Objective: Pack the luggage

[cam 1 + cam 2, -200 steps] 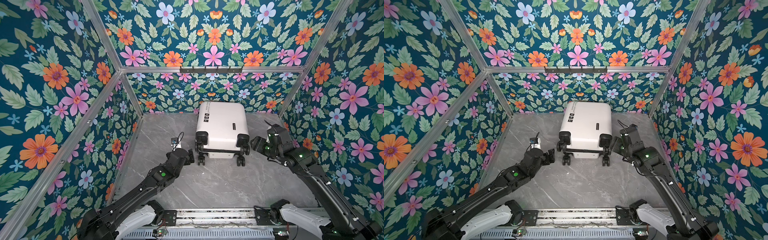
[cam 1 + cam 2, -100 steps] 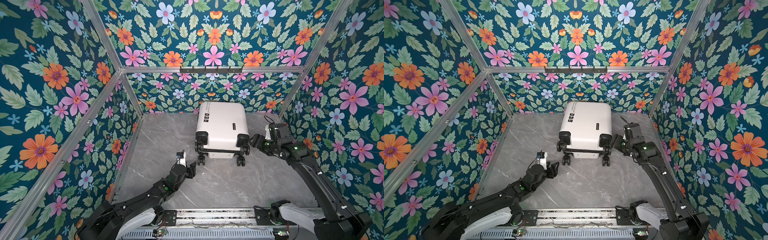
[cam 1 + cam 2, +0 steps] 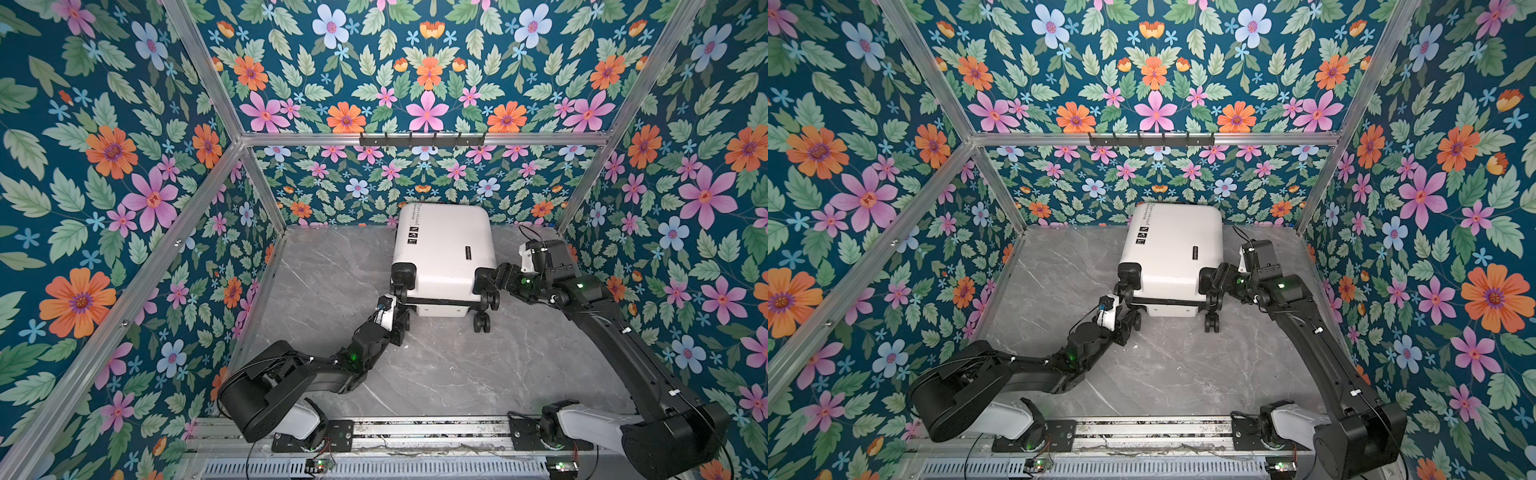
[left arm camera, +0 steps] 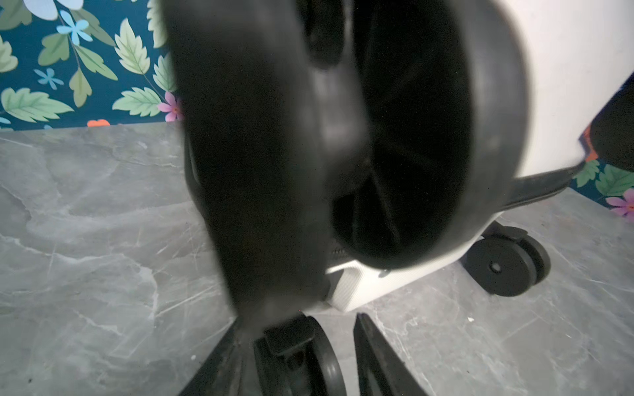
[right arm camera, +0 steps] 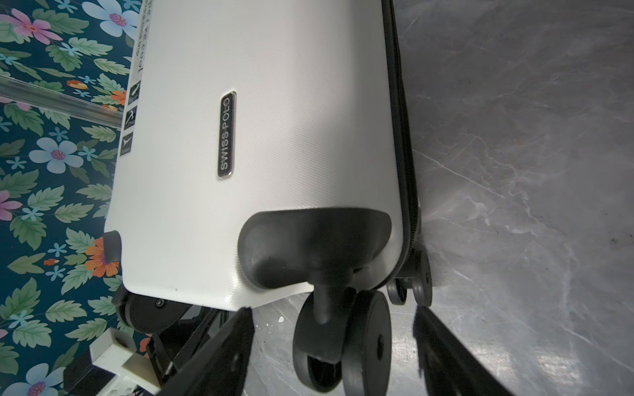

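Note:
The luggage (image 3: 446,245) (image 3: 1173,245) is a closed white hard-shell suitcase. It lies flat at the back of the table with its black wheels toward the front. My left gripper (image 3: 402,320) (image 3: 1133,318) is at its near-left corner. In the left wrist view the left gripper (image 4: 300,320) straddles a wheel (image 4: 322,360), with a gap between the wheel and one finger. My right gripper (image 3: 486,286) (image 3: 1212,282) is at the near-right corner. In the right wrist view the right gripper (image 5: 332,309) stands open round a double wheel (image 5: 367,343), clear of it on both sides, below the white shell (image 5: 274,137).
Floral walls with aluminium posts close in the grey marble table (image 3: 457,365) on three sides. A black hook rail (image 3: 422,139) hangs on the back wall. A metal rail (image 3: 415,432) carrying both arm bases runs along the front edge.
My left gripper drew back toward the front, then swung right onto the near-left wheel while its jaws narrowed. My right gripper edged left round the near-right wheel. The suitcase has not moved.

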`<move>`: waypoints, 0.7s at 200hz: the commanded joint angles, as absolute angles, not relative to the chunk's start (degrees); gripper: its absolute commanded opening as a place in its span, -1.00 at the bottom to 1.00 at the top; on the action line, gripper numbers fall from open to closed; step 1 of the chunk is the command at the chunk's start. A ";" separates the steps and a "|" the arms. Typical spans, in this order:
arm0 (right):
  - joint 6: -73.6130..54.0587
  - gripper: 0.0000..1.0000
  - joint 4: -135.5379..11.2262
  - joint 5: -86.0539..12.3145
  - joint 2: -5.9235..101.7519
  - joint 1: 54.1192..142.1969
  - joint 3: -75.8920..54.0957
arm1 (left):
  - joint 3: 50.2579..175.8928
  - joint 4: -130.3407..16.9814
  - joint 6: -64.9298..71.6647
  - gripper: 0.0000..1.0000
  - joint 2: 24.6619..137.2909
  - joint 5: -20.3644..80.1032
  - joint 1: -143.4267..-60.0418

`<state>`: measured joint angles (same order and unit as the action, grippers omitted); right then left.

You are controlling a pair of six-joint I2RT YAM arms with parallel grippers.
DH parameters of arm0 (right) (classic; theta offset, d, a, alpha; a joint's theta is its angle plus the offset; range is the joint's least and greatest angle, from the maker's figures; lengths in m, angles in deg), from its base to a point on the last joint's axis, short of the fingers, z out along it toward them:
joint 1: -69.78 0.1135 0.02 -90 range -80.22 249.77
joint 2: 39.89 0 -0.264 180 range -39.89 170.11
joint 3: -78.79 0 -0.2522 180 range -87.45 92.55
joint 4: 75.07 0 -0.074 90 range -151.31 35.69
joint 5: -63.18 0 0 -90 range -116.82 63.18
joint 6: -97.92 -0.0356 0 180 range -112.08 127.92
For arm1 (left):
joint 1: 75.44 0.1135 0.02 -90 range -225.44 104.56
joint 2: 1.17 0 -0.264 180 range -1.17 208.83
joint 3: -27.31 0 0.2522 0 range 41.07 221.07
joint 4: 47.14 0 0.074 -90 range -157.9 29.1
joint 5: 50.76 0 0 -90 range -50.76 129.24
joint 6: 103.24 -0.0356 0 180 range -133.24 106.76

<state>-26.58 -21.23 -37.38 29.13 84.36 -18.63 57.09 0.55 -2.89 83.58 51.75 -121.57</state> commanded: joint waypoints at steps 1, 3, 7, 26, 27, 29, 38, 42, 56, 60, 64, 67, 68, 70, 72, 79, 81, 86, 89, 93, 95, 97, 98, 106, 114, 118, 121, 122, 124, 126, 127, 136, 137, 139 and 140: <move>-25.96 0.50 -20.03 -38.33 29.45 84.38 -17.90 | 57.06 8.16 -6.96 0.02 85.99 55.02 -121.53; -25.95 0.49 -19.94 -38.33 29.52 84.37 -17.79 | 57.07 8.48 -7.19 0.00 86.26 55.23 -121.51; -26.07 0.49 -19.81 -38.41 29.67 84.36 -17.61 | 57.22 8.94 -7.69 -0.03 86.86 55.72 -121.50; -26.21 0.49 -19.07 -38.85 30.14 84.37 -16.82 | 57.26 10.89 -9.02 -0.18 88.92 57.45 -121.54; -26.24 0.49 -19.00 -38.85 30.15 84.37 -16.76 | 57.21 10.94 -9.02 -0.18 89.01 57.57 -121.52; -26.26 0.49 -18.96 -38.86 30.20 84.36 -16.71 | 57.13 11.22 -9.02 -0.17 89.14 57.73 -121.53; -26.22 0.49 -18.56 -38.79 30.34 84.36 -16.45 | 56.61 12.46 -9.40 -0.15 89.80 58.09 -121.49; -26.33 0.49 -18.51 -38.77 30.34 84.36 -16.37 | 56.43 13.10 -9.83 -0.13 90.09 57.96 -121.50; -26.51 0.49 -18.16 -38.97 30.50 84.36 -16.26 | 56.28 14.56 -11.38 -0.09 91.13 57.42 -121.49; -26.53 0.49 -18.11 -39.01 30.53 84.36 -16.26 | 56.41 14.56 -11.85 -0.09 91.40 57.15 -121.42; -26.60 0.49 -18.00 -39.03 30.59 84.36 -16.26 | 56.52 14.57 -12.22 -0.09 91.71 57.05 -121.30; -26.69 0.49 -17.90 -39.03 30.60 84.36 -16.26 | 56.61 14.60 -12.34 -0.09 91.87 56.84 -121.18; -26.70 0.49 -17.89 -39.03 30.60 84.36 -16.26 | 56.62 14.60 -12.44 -0.10 91.94 56.74 -121.07; -26.70 0.49 -17.93 -39.03 30.67 84.36 -16.26 | 56.63 14.66 -12.51 -0.10 92.03 56.51 -120.95; -26.68 0.48 -17.86 -39.08 30.68 84.36 -16.26 | 56.63 14.75 -12.53 -0.10 92.14 56.35 -120.86; -26.86 0.48 -17.70 -39.14 30.77 84.36 -16.22 | 56.57 15.12 -12.53 -0.10 92.54 55.85 -120.31; -26.92 0.48 -17.64 -39.13 30.82 84.36 -16.23 | 56.55 15.28 -12.53 -0.10 92.59 55.85 -120.17; -27.04 0.48 -17.53 -39.12 30.86 84.36 -16.18 | 56.46 15.66 -12.54 -0.10 92.82 55.49 -119.82; -27.06 0.47 -17.54 -39.12 30.86 84.36 -16.17 | 56.48 15.93 -12.60 -0.10 92.94 55.34 -119.69; -27.13 0.47 -17.48 -39.12 30.93 84.41 -16.17 | 56.46 16.05 -12.69 -0.11 93.09 55.16 -119.45; -27.19 0.47 -17.41 -39.12 30.95 84.38 -16.17 | 56.46 16.13 -12.82 -0.11 93.11 55.00 -119.30; -27.20 0.47 -17.42 -39.12 30.95 84.41 -16.17 | 56.46 16.17 -12.91 -0.11 93.13 54.91 -119.26; -27.26 0.47 -17.43 -39.12 30.95 84.39 -16.17 | 56.46 16.17 -12.99 -0.11 93.14 54.86 -119.24; -27.40 0.47 -17.30 -39.20 30.95 84.36 -16.17 | 56.58 16.35 -13.59 -0.16 93.23 54.31 -119.10; -27.57 0.46 -17.19 -39.21 30.95 84.38 -16.09 | 57.00 16.07 -14.04 -0.25 93.31 53.79 -119.00; -27.61 0.46 -17.15 -39.21 30.95 84.37 -16.08 | 57.29 15.95 -14.24 -0.29 93.39 53.75 -119.04; -27.64 0.45 -17.16 -39.29 30.91 84.36 -16.14 | 57.47 15.82 -14.35 -0.32 93.52 53.74 -119.02; -27.61 0.45 -17.08 -39.29 30.89 84.36 -16.16 | 57.54 15.78 -14.41 -0.32 93.55 53.74 -119.03; -27.66 0.45 -17.03 -39.30 30.94 84.36 -16.12 | 57.63 15.84 -14.50 -0.33 93.68 53.74 -118.99; -27.67 0.44 -17.01 -39.36 30.88 84.41 -16.16 | 57.72 15.85 -14.65 -0.33 93.78 53.63 -118.94; -27.67 0.44 -16.97 -39.37 30.92 84.39 -16.17 | 57.74 15.89 -14.74 -0.33 93.81 53.60 -118.94; -27.72 0.42 -16.95 -39.56 30.87 84.37 -16.17 | 58.02 16.25 -15.31 -0.33 94.40 53.19 -118.95; -27.75 0.42 -16.88 -39.56 30.87 84.37 -16.17 | 58.07 16.30 -15.33 -0.32 94.43 53.16 -118.91; -27.76 0.42 -16.81 -39.60 30.87 84.41 -16.17 | 58.16 16.32 -15.34 -0.32 94.52 53.11 -118.94; -27.71 0.42 -16.91 -39.63 30.87 84.39 -16.17 | 58.19 16.29 -15.39 -0.33 94.53 53.03 -118.95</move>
